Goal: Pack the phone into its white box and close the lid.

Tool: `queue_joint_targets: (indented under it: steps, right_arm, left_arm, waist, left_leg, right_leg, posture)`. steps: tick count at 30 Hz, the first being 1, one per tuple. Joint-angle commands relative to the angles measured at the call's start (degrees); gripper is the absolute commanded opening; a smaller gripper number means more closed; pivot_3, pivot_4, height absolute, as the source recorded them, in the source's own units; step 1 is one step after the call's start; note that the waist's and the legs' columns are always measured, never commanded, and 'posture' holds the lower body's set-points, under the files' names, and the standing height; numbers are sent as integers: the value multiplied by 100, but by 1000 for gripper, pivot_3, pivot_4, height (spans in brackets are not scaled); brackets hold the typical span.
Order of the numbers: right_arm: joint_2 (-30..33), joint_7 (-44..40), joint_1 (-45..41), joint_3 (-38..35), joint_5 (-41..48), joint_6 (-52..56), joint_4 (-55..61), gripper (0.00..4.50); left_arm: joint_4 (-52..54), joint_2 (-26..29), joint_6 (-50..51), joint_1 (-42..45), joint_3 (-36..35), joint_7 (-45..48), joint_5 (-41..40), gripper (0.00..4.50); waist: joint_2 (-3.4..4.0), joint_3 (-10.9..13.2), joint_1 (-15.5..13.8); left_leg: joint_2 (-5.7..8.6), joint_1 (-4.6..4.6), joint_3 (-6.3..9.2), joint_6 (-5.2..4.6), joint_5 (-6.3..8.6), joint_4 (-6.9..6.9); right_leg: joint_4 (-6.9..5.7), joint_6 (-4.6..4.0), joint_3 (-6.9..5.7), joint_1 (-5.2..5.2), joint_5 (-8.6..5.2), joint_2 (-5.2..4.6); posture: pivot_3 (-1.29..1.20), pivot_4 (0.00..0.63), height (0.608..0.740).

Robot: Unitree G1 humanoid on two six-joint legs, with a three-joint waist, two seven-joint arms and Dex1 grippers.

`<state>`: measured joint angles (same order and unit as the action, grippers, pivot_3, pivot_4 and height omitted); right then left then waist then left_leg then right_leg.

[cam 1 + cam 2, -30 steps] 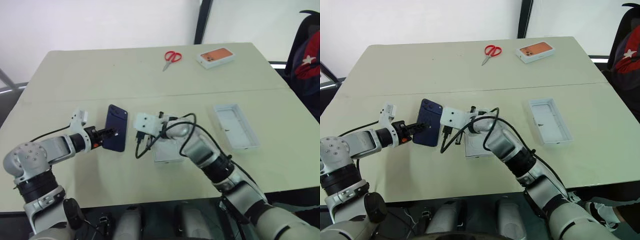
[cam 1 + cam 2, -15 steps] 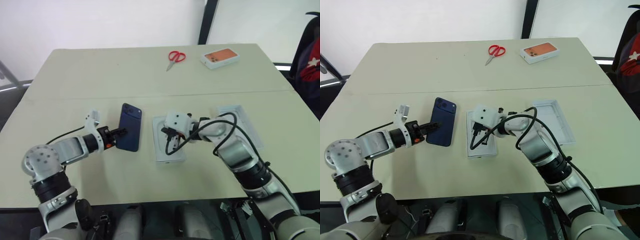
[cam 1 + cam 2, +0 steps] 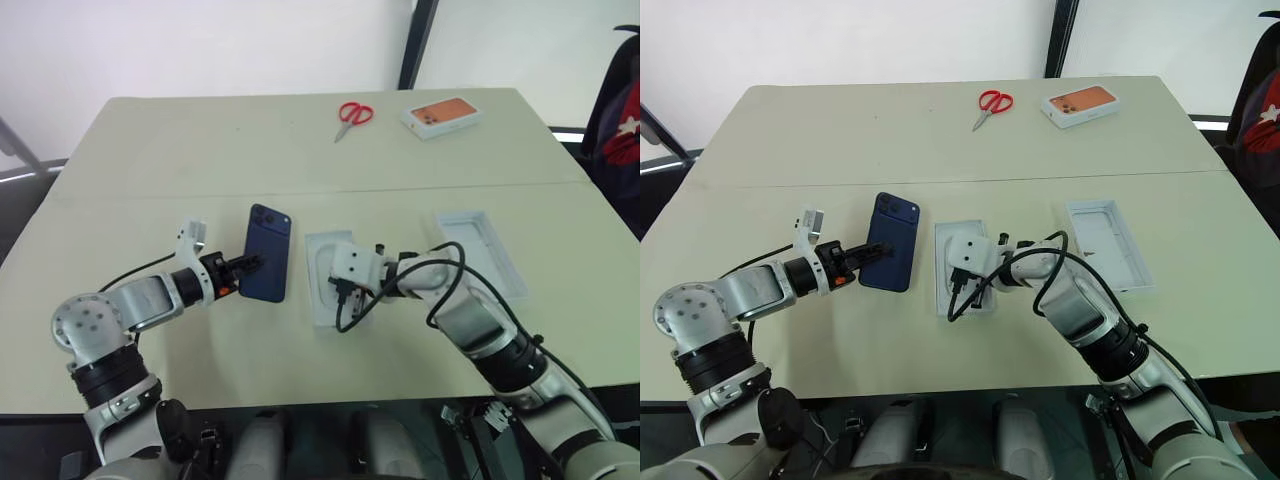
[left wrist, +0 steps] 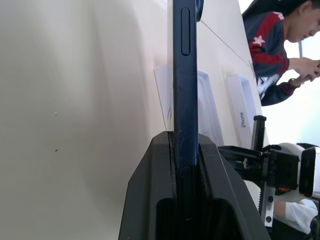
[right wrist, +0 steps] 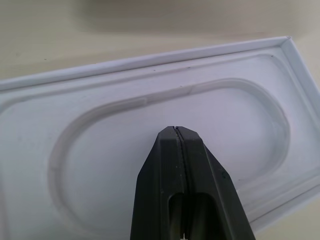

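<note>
The left claw [image 3: 243,267] pinches the phone [image 3: 268,254] by one long side, holding it on edge above the counter [image 3: 200,140], back toward the camera, its other long side facing the box [image 3: 942,262] just beside it. In the left wrist view the fingers [image 4: 150,200] clamp the phone near the middle of its length, so it sticks out to both sides of them. Such a grip could let the phone pivot or slip as the arm tilts it flat, and it would drop onto the counter or strike the box rim.

The right claw [image 5: 181,150] is pressed together, empty, its tip over the box, which sits near the counter's middle, closer to the near edge. Inside lies a white insert [image 5: 165,140] with a rounded recess. If the claw stays there, the incoming phone may hit it. Pressing down off-centre could also tip or skid the light box.

The lid [image 3: 478,250] lies open side up, toward the right edge, apart from the box. A sweep of the right arm could knock it further off.
</note>
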<state>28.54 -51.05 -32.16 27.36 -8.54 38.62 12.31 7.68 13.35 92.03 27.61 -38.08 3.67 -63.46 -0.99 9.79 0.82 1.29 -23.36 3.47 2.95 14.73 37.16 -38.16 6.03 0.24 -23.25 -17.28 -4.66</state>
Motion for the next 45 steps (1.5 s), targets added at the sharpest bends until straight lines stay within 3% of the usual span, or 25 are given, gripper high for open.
queue_joint_targets:
  steps: [1,10,18,27,38,45]
  right_arm:
    - [-49,92,-187,-609,322,385,366,0]
    - [921,-318,467,-2107,1316,263,1022,0]
    - [1310,-437,1193,-2693,1836,-358,774,0]
    - [1318,-318,1067,-2562,1910,-562,578,0]
    - [1325,-252,960,-2472,1893,-677,482,0]
    - [1356,-223,946,-2450,1875,-692,485,0]
  left_arm:
    - [423,-401,-96,257,-64,-360,-305,36]
    - [753,-1962,-578,741,150,-1880,-719,36]
    - [228,-2585,-827,557,601,-3512,-1719,36]
    - [207,-2166,-1885,-175,2088,-5169,-3501,36]
    - [302,-1006,-3231,-303,3350,-5419,-4627,36]
    - [471,-440,-3627,-236,3758,-5226,-4951,3214]
  waist:
    - [0,1,-13]
    - [-15,8,-153]
    - [-18,11,-105]
    - [-18,11,-156]
    - [-17,10,-155]
    - [-16,10,-152]
  left_leg:
    - [0,0,1,0,0,1]
    - [8,-8,2,-28,16,11]
    - [10,1,-6,-37,21,14]
    - [3,-2,-4,-24,13,22]
    - [5,-2,-7,-12,6,21]
    - [6,-2,-7,-12,5,21]
  right_leg:
    - [0,0,0,0,0,0]
    - [14,1,-5,10,0,-5]
    - [4,0,-1,13,1,3]
    - [6,0,4,15,1,-4]
    - [7,-1,12,14,1,-1]
    - [7,-1,12,15,0,-1]
  posture:
    - [0,150,740]
    - [0,150,740]
    - [0,150,740]
    - [0,150,740]
    - [0,150,740]
    - [0,150,740]
